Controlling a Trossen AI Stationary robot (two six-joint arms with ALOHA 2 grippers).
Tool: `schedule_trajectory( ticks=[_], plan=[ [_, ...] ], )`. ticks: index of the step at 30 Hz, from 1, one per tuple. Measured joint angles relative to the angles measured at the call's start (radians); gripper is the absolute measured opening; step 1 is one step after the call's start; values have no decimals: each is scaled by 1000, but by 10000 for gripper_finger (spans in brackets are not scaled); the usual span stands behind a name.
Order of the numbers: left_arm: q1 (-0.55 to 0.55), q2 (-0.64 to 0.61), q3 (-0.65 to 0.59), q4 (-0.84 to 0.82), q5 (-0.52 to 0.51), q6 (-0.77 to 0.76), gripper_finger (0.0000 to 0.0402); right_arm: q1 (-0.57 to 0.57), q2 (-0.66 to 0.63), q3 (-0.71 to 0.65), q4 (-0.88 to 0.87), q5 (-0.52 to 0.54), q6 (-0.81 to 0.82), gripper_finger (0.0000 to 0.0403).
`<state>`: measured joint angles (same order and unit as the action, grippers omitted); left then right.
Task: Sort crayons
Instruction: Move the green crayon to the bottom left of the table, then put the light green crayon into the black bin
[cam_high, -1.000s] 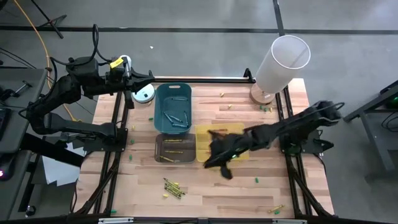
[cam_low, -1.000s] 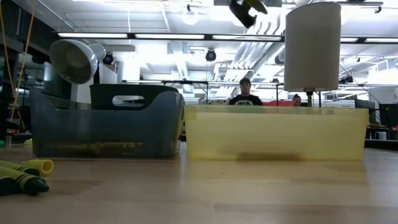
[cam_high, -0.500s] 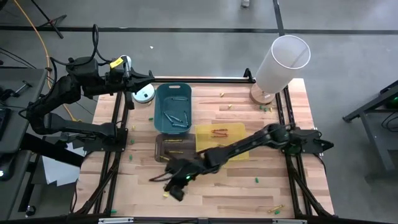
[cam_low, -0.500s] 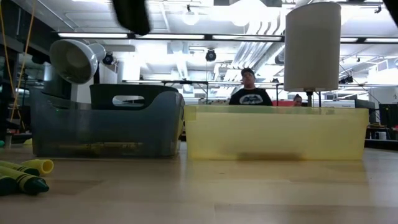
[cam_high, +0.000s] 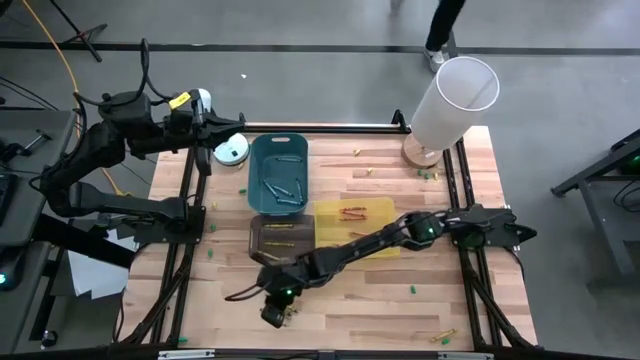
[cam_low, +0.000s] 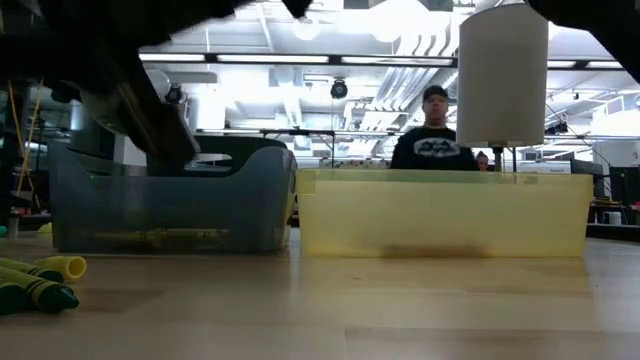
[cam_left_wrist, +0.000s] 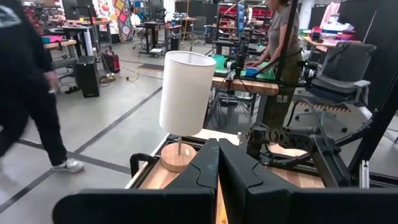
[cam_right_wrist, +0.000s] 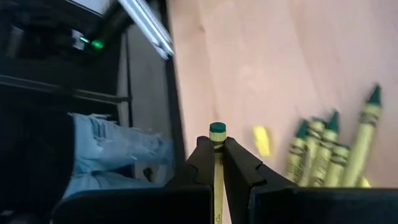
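Our right gripper (cam_high: 272, 315) reaches across to the near-left part of the table (cam_high: 400, 320), fingers shut and empty, with one green crayon (cam_right_wrist: 217, 155) on the table beyond them in the wrist view. A small heap of green crayons (cam_right_wrist: 329, 152) lies on the wood just beside it, with a yellow stub (cam_right_wrist: 262, 140) close by. Red crayons (cam_high: 352, 212) already lie in the yellow bin (cam_high: 385, 245); others sit in the blue bin (cam_high: 256, 165) and brown bin (cam_high: 256, 235).

We judge this an approach to pick up a crayon. We should go down, open and grasp one crayon without scattering the heap, keep the grip firm, and clear the bin wall before releasing. Our left gripper (cam_left_wrist: 218, 163) waits at the far-left corner, fingers together and empty.
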<state>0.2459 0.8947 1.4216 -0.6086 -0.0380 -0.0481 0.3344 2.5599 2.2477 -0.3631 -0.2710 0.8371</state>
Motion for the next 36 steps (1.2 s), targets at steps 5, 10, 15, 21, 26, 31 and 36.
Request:
schedule_trajectory(
  ticks=[5, 10, 15, 21, 26, 31, 36],
  plan=[
    [0, -4, 0, 0, 0, 0, 0, -1, 4, -5, -1, -1, -15, 0],
    [0, -3, 0, 1, 0, -1, 0, -3, 17, -5, -8, 12, -50, 0],
    [0, -3, 0, 1, 0, -3, 0, -8, 30, -5, -32, 37, -63, 0],
    [0, -3, 0, 1, 0, -2, 0, -18, 38, -5, -40, 35, -81, 2],
    [0, -3, 0, 2, 0, -2, 0, -21, 47, -6, -40, 31, -68, 21],
    [0, -3, 0, 2, 0, -1, 0, -20, 47, -6, -30, 30, -52, 51],
    [0, -3, 0, 2, 0, 0, 0, -21, 46, -6, -33, 40, -53, 82]
  ],
)
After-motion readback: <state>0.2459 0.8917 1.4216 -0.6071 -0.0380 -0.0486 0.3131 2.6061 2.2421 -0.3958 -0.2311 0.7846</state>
